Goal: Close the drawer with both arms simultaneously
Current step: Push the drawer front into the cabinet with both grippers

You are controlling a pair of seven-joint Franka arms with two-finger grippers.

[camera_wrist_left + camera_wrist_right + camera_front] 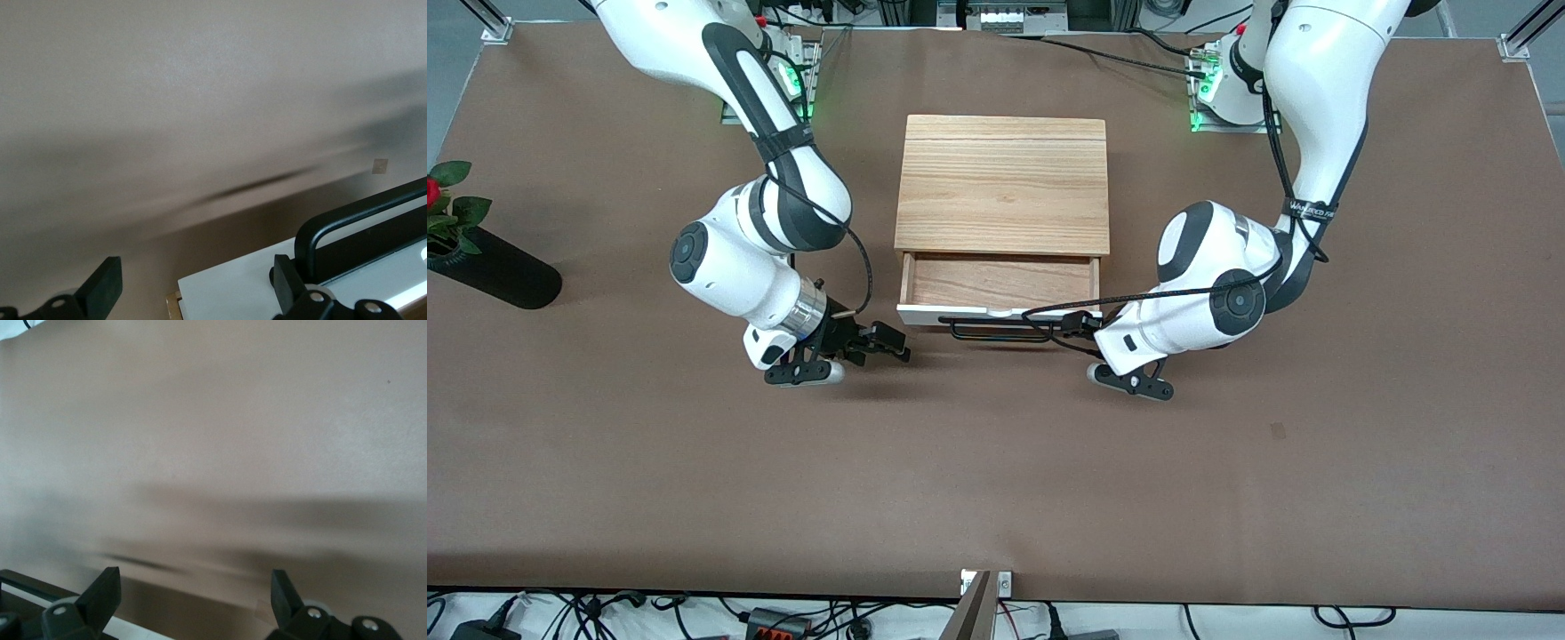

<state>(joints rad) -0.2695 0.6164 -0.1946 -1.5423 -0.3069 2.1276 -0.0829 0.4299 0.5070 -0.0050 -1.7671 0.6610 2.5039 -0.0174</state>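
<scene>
The drawer [1000,280] stands partly pulled out of the light-wood casing [1003,182]. Its white front panel [960,314] and black bar handle [1000,332] face the front camera. My right gripper [891,345] is open and empty, high over the table beside the panel's corner at the right arm's end. My left gripper [1074,326] is open and empty at the panel's corner at the left arm's end, by the handle's end. The left wrist view shows the gripper [193,283], the panel [240,287] and the handle [353,220]. The right wrist view shows the gripper [192,593] and the panel's corner [127,628].
A black vase with a red rose [489,262] lies at the right arm's end of the table. The brown table cover [996,480] spreads wide between the drawer and the front edge. Cables run along the table's edges.
</scene>
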